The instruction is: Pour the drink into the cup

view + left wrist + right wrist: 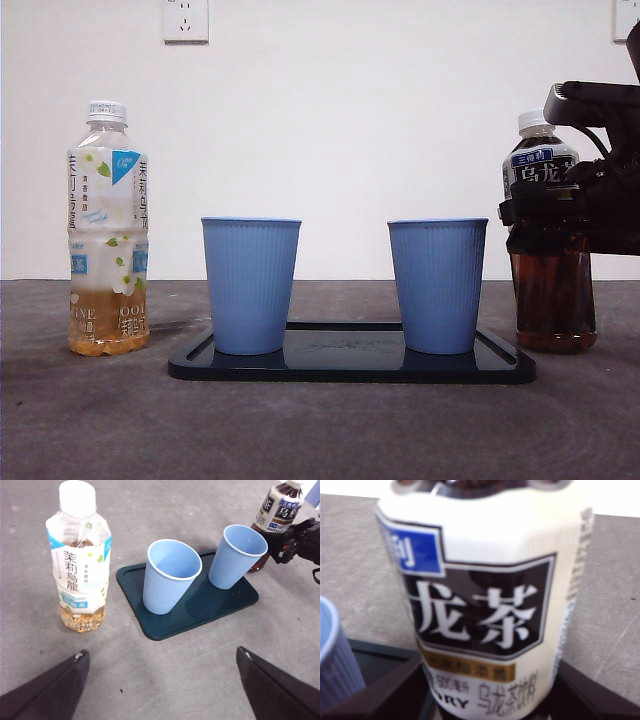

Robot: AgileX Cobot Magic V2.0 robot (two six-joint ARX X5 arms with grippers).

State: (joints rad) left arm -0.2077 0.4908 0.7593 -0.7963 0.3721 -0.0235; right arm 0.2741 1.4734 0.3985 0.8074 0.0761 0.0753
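Dark tea bottle (548, 270) upright on worktop beside right cup (437, 285). My right pincer (560, 205) clenched around it. Cap looks on; tilting now pours nothing. Left pincer (160, 680) released, waiting.

Two cups (250, 285) (437, 285) stand side by side on a tray (350, 367) on the tabletop (320, 430). One bottle (107, 230) stands left of the tray, another bottle (548, 290) right.

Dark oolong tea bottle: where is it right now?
In the front view the dark tea bottle stands on the table at the far right, just beside the tray and the right-hand blue cup, with the right claw around its middle.
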